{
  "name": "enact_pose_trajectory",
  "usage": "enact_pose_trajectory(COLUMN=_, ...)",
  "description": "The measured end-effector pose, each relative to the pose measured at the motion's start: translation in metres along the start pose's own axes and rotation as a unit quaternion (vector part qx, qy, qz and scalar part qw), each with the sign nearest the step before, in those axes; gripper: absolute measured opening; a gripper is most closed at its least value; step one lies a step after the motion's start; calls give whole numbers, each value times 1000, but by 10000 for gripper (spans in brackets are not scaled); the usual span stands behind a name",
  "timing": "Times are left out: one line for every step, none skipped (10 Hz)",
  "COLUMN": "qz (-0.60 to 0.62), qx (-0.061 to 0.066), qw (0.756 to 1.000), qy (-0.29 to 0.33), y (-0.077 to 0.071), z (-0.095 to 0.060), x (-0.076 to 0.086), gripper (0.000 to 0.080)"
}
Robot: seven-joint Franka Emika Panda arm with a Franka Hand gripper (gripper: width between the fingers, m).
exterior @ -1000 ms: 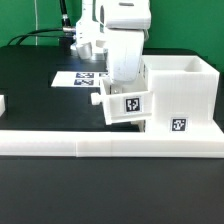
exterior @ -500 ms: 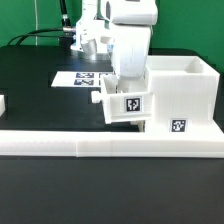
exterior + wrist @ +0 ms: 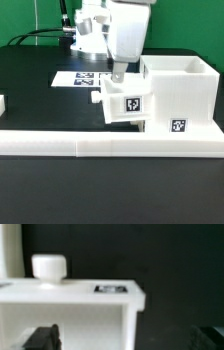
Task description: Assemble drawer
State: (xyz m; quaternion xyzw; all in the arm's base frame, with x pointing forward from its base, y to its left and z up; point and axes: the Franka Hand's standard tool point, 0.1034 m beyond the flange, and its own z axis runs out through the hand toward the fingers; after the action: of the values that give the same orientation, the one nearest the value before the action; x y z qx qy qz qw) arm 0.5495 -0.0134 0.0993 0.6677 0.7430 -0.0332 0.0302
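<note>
Wrist view shows the gripper (image 3: 125, 336) with fingers spread wide, clear above the small white plastic drawer box (image 3: 126, 103), half-seated in the large hollow white shell (image 3: 182, 95); pushing squarely should seat it.

The gripper (image 3: 119, 74) is hanging just above the small drawer box (image 3: 124, 103), which is sitting partly inside the large shell (image 3: 180, 95) against the border rail (image 3: 110, 143) across the middle of the table. The marker board (image 3: 80, 78) is lying behind.
</note>
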Motion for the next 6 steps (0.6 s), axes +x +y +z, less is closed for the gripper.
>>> enact_pose_trajectory(qz=2, qx=1, qw=1000, qy=-1, y=-1, z=-1, x=-6, gripper=646)
enact_pose_trajectory(qz=-1, qx=3, qw=1000, qy=0, y=-1, z=2, x=-2, gripper=649)
enact_pose_trajectory(qz=-4, qx=3, qw=1000, qy=1, y=-2, z=3, x=-3, gripper=649)
enact_pose_trajectory(qz=-4, qx=6, qw=1000, qy=2, y=-3, z=5, x=-5, gripper=649)
enact_pose_trajectory(qz=-46, qx=15, qw=999, qy=14, y=-9, z=17, x=-16, gripper=649)
enact_pose_trajectory(qz=-42, qx=19, qw=998, qy=47, y=-13, z=25, x=-30, gripper=649)
